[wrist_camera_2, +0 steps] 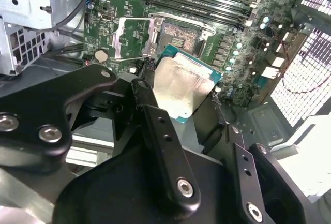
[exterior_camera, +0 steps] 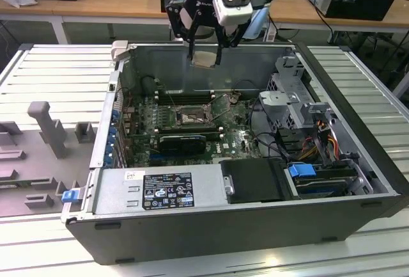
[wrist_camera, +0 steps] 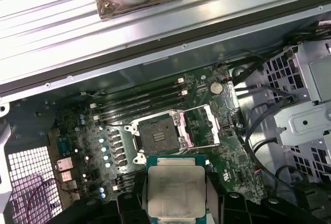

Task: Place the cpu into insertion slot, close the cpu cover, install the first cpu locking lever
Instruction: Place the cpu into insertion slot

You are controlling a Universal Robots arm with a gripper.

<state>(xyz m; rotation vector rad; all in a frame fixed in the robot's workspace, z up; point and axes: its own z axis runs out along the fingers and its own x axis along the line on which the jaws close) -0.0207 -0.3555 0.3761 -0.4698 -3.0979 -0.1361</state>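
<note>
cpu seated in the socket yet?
No, in the first wrist view the cpu sits between the fingers of the gripper, clear of the open, empty insertion slot.

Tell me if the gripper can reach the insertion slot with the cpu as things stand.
Probably yes. The gripper holds the cpu above the open case. The insertion slot lies bare, the cpu cover is folded open beside it, and the way down looks free.

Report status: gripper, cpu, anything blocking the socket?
Arm high, gripper shut on the cpu above the computer case. Insertion slot empty, cpu cover swung open beside it. Nothing lying over the slot.
</note>
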